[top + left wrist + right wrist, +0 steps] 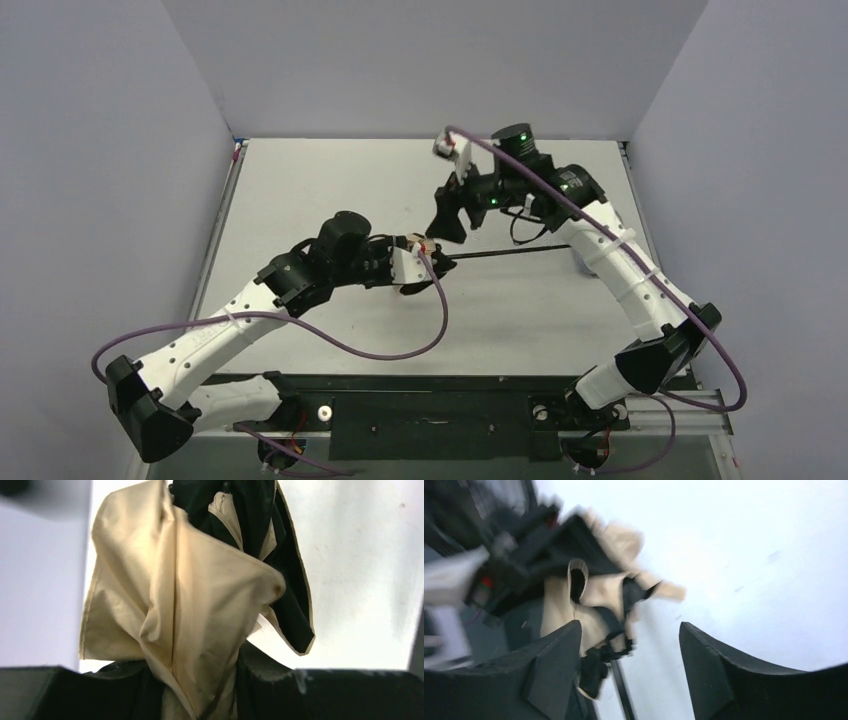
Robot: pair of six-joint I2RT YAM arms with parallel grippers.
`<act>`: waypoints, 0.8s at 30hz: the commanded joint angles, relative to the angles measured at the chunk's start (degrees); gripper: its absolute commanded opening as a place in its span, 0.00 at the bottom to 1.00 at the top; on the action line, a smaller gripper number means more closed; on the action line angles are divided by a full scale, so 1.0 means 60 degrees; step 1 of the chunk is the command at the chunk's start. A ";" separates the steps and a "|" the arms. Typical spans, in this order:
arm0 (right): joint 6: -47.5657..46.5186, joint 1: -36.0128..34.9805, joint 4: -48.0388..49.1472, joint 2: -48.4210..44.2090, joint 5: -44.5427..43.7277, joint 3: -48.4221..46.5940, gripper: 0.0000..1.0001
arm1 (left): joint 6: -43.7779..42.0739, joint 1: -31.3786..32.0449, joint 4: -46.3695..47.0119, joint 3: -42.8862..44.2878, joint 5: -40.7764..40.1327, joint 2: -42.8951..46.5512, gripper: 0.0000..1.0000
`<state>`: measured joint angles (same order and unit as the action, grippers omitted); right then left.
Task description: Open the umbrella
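The umbrella's folded canopy (180, 610), peach-beige with black lining, fills the left wrist view. My left gripper (200, 692) is shut on its bunched cloth. In the top view the left gripper (438, 260) is at mid-table, and the thin black shaft (510, 255) runs right from it, well above the table. The handle is hidden behind the right arm. My right gripper (447, 226) is open just above the canopy end. In the right wrist view the right gripper (629, 667) has its jaws wide apart. The canopy (594, 590) and shaft (621, 692) lie near its left finger (554, 670), blurred.
The white table (330, 190) has grey walls on three sides. A purple cable (400, 350) loops from the left wrist over the near part of the table. Another purple cable (600, 225) runs along the right arm. A black rail (430, 385) lines the near edge.
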<state>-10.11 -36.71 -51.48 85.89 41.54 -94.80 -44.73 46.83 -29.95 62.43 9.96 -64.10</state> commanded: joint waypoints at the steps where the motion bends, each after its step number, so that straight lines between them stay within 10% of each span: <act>1: 0.1289 0.1007 0.2404 -0.0220 -0.0371 -0.2244 0.73 | 0.1137 -0.0274 -0.0184 -0.0598 0.0240 0.0160 0.00; 8: 0.3289 0.1509 0.4191 -0.0293 -0.1253 -0.3803 0.82 | 0.4652 -0.2793 0.0963 -0.0521 0.1342 -0.0648 0.00; 14: 0.4380 0.1783 0.5260 -0.1653 -0.2741 -0.1647 0.81 | 0.8817 -0.5182 0.4383 -0.0757 0.3476 -0.0388 0.00; 24: 0.6385 0.2027 0.6901 -0.1781 -0.3542 -0.0368 0.79 | 1.2166 -0.5290 1.0089 -0.1455 0.4399 -0.0054 0.00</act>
<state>22.04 -24.29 -17.87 72.97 20.78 -96.14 15.90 14.22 7.51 53.39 30.68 -66.22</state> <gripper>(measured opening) 0.791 0.323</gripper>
